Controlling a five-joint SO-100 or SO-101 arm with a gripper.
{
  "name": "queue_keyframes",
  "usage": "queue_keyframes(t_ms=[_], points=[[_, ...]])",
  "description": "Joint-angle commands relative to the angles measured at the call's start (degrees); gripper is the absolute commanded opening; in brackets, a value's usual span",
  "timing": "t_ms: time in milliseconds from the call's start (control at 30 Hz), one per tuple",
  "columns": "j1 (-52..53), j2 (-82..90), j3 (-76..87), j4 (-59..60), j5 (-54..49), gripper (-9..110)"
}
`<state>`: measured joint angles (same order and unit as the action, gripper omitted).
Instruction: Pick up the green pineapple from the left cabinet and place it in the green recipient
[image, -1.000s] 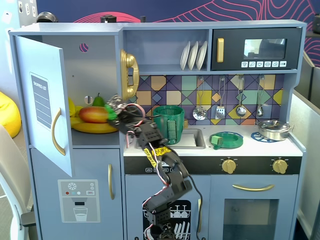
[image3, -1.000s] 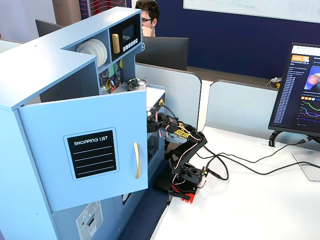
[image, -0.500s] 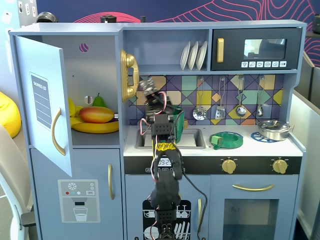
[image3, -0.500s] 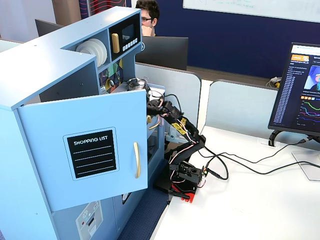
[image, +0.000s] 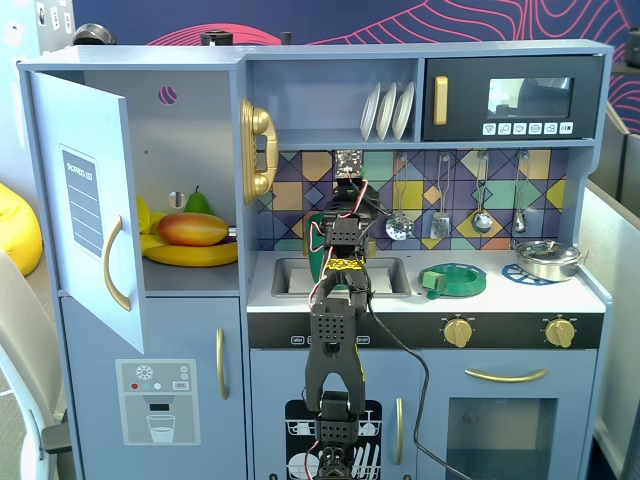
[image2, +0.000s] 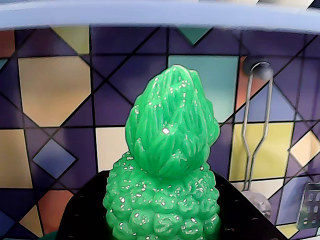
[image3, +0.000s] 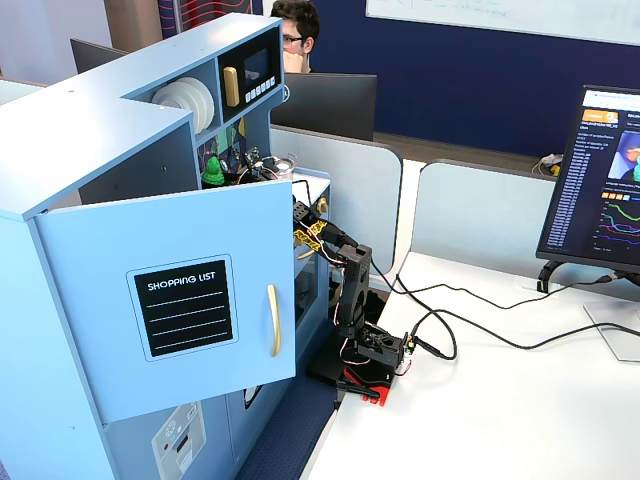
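Note:
The green pineapple (image2: 170, 150) stands crown-up between the black jaws of my gripper (image2: 162, 220), which is shut on its bumpy body. It hangs in front of the tiled backsplash. In a fixed view the pineapple (image3: 212, 171) shows high in the kitchen niche, held by the gripper (image3: 220, 178). In the front fixed view the gripper (image: 347, 185) is above the sink and hides the pineapple. The dark-green recipient (image: 313, 235) stands behind the arm at the back of the sink. The left cabinet (image: 190, 130) is open, its shopping-list door (image: 95, 200) swung out.
A mango (image: 192, 229), banana (image: 195, 255) and green pear (image: 198, 202) lie in the cabinet. A flat green ring dish (image: 452, 280) and a metal pot (image: 548, 258) sit on the counter. Utensils (image: 481, 215) hang on the backsplash. A gold phone (image: 258, 150) hangs beside the niche.

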<state>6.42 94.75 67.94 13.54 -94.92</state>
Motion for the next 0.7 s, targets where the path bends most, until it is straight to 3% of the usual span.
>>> queue_keyframes(t_ms=[0,400,500,667], points=[[-2.1,1.4,-3.8,-1.3,0.8,0],[-4.0,2.4,-1.5,0.1,-2.5,0],[-3.9,2.5,-1.5,0.3,0.8,13],[-3.6,3.3,-1.7,0.4,10.0,50]])
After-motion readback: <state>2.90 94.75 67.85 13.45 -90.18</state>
